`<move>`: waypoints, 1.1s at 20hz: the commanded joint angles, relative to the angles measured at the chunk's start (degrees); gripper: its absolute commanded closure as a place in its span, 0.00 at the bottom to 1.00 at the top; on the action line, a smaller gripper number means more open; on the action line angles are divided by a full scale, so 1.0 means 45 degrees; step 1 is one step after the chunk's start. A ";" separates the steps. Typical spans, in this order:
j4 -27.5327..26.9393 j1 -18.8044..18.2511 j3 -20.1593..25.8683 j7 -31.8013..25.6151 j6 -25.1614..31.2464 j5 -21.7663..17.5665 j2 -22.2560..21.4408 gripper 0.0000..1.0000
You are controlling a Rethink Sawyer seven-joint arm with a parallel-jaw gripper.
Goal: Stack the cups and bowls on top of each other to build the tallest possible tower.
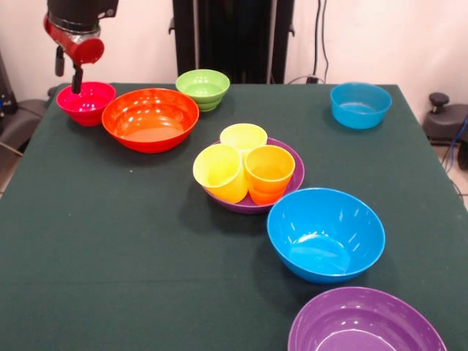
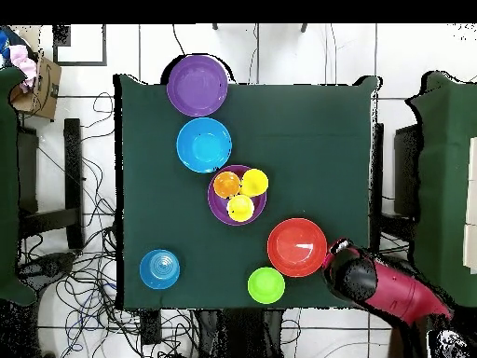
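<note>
My gripper (image 1: 75,80) hangs at the back left, right over the small red bowl (image 1: 85,102), its tip a little above the bowl's rim. It does not hold the rim. In the overhead view the arm (image 2: 377,284) covers that bowl. Beside the red bowl sits a large orange bowl (image 1: 150,118) (image 2: 297,247). In the middle, a purple bowl (image 1: 294,159) (image 2: 217,209) holds two yellow cups (image 1: 219,172) (image 1: 243,137) and an orange cup (image 1: 269,172), all upright side by side.
A small green bowl (image 1: 202,88) (image 2: 266,285) stands behind the orange one. A small blue bowl (image 1: 360,104) (image 2: 159,268) sits at the back right. A large blue bowl (image 1: 325,234) (image 2: 204,144) and a second purple bowl (image 1: 365,325) (image 2: 197,85) are near the front right.
</note>
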 commanded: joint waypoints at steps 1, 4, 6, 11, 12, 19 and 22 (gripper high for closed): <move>-0.0835 0.0515 0.0636 0.1809 -0.0851 0.0672 0.1184 0.00; -0.1077 0.0791 0.0294 0.2242 -0.1456 0.0918 0.1881 0.00; -0.1270 0.0945 0.0092 0.2398 -0.1870 0.1141 0.2350 0.00; -0.1572 0.1149 -0.0251 0.2538 -0.2762 0.1773 0.3397 0.00; -0.1590 0.1108 -0.0240 0.2505 -0.2774 0.1922 0.3542 0.00; -0.1275 0.1327 -0.0465 0.2184 -0.2749 0.2717 0.3554 0.00; -0.1132 0.1395 -0.0473 0.2080 -0.2562 0.2910 0.3442 0.00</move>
